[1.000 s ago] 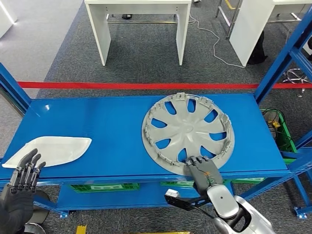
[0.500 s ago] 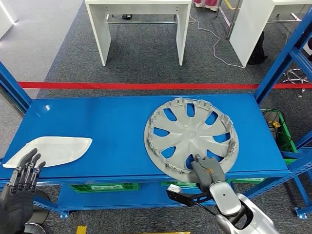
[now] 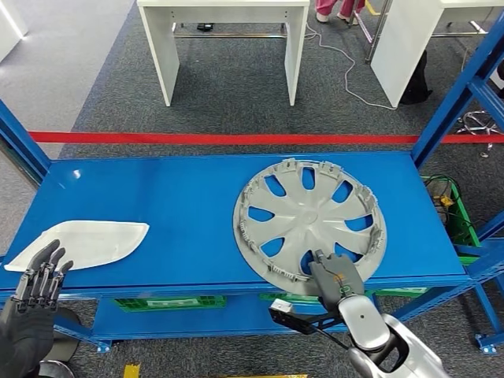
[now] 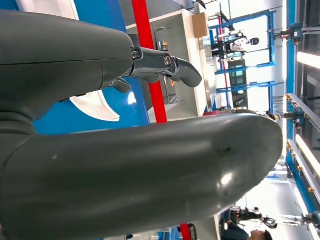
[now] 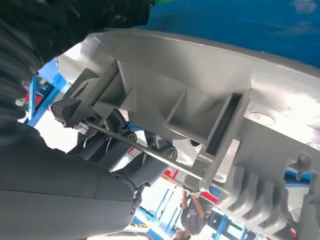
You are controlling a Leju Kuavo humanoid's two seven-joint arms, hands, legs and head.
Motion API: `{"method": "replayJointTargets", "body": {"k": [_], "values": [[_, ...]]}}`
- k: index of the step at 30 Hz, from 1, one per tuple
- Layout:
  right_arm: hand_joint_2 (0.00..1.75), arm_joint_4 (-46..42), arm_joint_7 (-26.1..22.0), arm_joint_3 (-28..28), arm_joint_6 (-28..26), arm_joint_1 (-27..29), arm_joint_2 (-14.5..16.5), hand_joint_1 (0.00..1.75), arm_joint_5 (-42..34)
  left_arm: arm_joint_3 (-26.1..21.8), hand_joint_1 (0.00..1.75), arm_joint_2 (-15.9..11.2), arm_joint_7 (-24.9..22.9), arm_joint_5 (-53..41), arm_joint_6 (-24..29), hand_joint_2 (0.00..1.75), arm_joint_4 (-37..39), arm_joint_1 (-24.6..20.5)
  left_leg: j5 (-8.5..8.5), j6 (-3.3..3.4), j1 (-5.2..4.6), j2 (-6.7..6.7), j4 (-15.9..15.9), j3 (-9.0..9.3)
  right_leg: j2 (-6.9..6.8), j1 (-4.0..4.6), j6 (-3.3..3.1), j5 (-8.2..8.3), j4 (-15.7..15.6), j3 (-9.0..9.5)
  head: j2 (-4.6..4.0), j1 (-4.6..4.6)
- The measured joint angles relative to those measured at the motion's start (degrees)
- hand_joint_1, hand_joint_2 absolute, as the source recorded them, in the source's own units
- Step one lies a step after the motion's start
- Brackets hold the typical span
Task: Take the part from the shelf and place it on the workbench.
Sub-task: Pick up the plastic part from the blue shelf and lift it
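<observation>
The round grey plastic wheel cover (image 3: 309, 221) is shown lying flat on the blue metal shelf (image 3: 178, 205), its near rim gripped by the right hand (image 3: 334, 278), whose fingers reach through a spoke opening and, in the right wrist view, wrap the ribbed rim (image 5: 196, 125). The left hand (image 3: 37, 283) is held empty with fingers spread, just short of the white curved plastic panel (image 3: 83, 241) lying ahead of it.
</observation>
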State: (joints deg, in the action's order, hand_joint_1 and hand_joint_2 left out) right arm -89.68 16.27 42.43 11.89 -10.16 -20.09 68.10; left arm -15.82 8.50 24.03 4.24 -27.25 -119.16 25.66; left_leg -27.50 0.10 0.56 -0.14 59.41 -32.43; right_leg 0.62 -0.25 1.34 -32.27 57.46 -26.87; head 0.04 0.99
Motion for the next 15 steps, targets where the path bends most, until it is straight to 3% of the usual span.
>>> {"method": "replayJointTargets", "body": {"k": [15], "values": [[1.75,-4.7,0.3,-3.1,-11.9,6.6,2.2,1.75,-2.2,-0.1,0.00,0.9,0.1,-1.4,-0.9,0.00,-0.7,1.0,-0.03,0.00,-0.02,-0.02,0.0,-0.12,-0.02,0.02,0.02,-0.04,0.0,-0.08,0.00,0.00]]}}
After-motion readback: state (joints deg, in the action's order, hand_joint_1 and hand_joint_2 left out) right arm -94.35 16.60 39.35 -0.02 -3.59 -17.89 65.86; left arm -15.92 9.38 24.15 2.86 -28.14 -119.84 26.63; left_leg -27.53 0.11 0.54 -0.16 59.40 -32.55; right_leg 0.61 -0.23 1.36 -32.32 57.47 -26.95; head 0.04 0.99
